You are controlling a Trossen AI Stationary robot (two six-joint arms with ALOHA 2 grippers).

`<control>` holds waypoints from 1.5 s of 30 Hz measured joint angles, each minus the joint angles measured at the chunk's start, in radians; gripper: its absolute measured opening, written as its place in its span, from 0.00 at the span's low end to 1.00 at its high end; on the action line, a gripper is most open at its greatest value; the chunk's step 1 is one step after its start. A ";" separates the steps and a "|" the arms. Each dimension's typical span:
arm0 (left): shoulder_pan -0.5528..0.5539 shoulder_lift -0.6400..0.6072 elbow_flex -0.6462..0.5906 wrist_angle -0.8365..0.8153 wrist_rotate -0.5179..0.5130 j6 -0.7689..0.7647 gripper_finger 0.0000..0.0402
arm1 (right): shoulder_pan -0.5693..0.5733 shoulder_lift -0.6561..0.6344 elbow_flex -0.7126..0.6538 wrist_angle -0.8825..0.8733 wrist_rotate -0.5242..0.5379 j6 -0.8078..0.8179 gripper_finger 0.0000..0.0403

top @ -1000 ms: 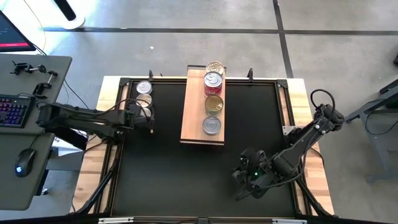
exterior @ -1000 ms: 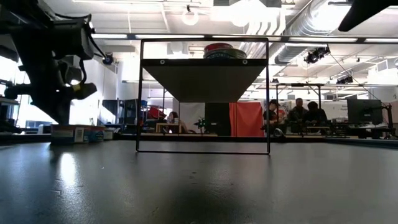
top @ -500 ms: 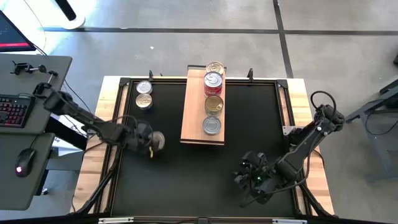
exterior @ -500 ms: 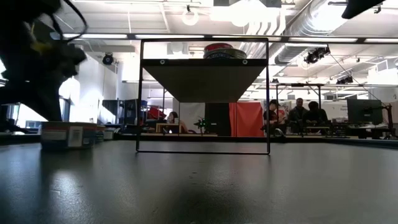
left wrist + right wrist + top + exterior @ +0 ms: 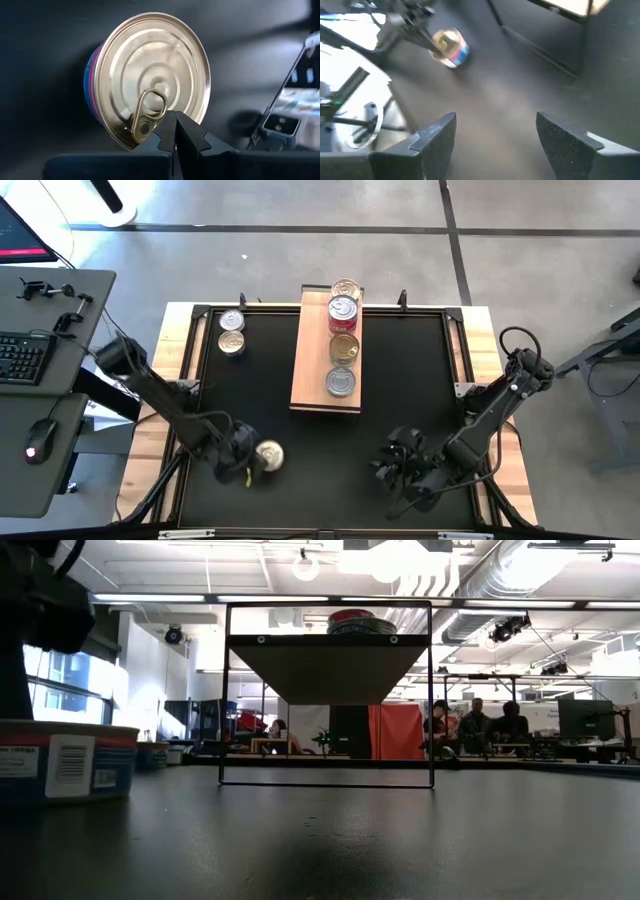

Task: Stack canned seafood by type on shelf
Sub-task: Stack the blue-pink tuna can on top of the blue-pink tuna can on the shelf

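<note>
Left gripper (image 5: 243,460), lower left of the high view, pinches a gold-lidded tin (image 5: 268,455) by what looks like its pull tab. Right gripper (image 5: 495,135) waits, jaws spread, empty. Four tins top the shelf (image 5: 312,370) — two (image 5: 232,332) remain upper left.
</note>
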 joint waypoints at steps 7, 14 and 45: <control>0.045 0.265 0.281 0.000 -0.006 0.242 0.00 | 0.000 0.000 0.000 0.150 -0.005 -0.138 0.66; 0.139 0.486 0.552 0.055 -0.021 0.546 0.00 | 0.000 0.000 0.000 0.242 -0.008 -0.237 0.66; 0.206 0.596 0.815 0.118 -0.192 1.326 0.00 | 0.003 0.110 -0.398 0.406 -0.373 -0.066 0.03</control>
